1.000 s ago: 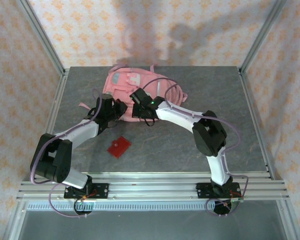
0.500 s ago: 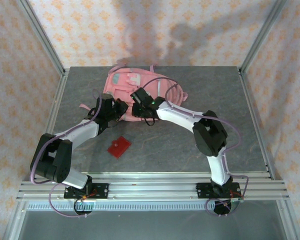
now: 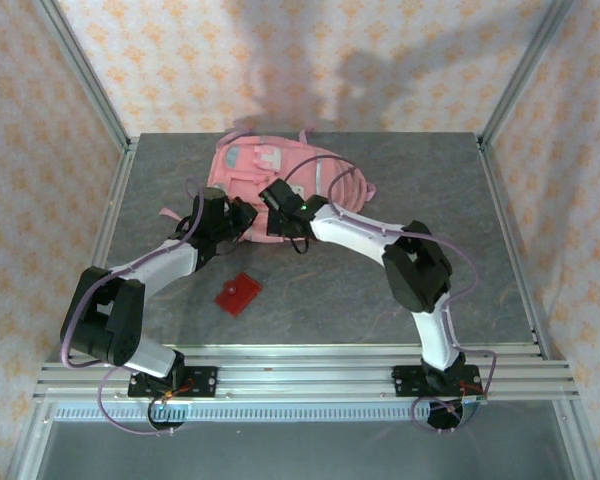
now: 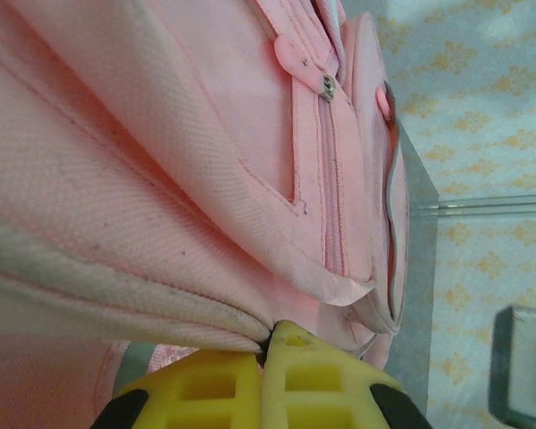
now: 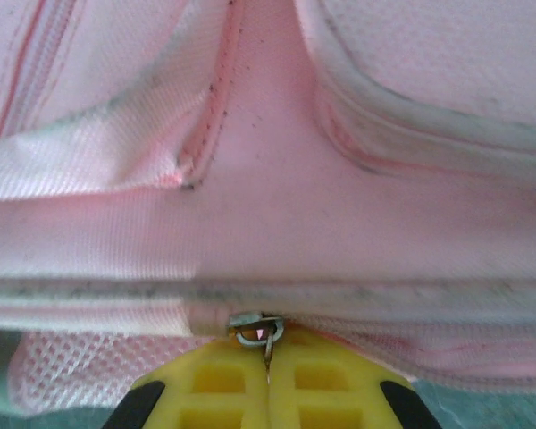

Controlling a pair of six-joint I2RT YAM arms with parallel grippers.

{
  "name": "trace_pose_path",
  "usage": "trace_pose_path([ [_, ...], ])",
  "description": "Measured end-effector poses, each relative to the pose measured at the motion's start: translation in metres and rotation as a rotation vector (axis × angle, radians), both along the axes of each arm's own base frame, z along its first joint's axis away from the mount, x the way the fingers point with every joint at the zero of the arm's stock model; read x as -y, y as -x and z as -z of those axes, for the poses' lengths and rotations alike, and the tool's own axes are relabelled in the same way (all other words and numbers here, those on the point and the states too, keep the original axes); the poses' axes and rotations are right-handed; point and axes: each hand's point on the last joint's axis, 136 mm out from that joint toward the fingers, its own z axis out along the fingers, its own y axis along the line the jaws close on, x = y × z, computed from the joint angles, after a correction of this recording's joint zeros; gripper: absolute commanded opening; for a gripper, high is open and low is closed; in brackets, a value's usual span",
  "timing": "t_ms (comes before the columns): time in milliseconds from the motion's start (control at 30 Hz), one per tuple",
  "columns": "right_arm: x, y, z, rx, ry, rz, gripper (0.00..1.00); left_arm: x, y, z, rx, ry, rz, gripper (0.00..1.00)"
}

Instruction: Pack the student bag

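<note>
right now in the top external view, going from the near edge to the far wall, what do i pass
silver aluminium rail carrying the arm bases → flat red square item → pink fabric backpack with grey zip trims → orange-patterned back wall

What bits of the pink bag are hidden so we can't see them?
- Top view: both arms cover the student bag's near edge.
- Left wrist view: the bag is cut off top and left.
- Right wrist view: the zip pull's tab vanishes between the right gripper's shut fingers.
- Top view: the red flat thing is too small to identify.
</note>
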Motion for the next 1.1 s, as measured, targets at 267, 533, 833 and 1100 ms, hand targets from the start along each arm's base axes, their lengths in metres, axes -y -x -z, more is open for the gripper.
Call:
trace_pose_path([
  [267,0.039,0.002,-0.011,-0.067,-0.027,-0.007,0.00,-0.001,0.002,-0.002,0.024,-0.052,0.028,0.00],
  [533,0.109,0.001,0.025,-0.119,0.116,0.048,0.00,-0.006,0.007,0.009,0.004,-0.127,0.050,0.00],
  [833,0.120,0.009,0.008,-0.026,0.149,-0.026,0.00,-0.007,0.004,0.009,0.021,-0.198,0.092,0.00],
  [1100,0.067,0.060,0.001,-0.031,0.100,-0.240,0.00,-0.026,-0.026,0.003,0.030,-0.351,0.068,0.00],
])
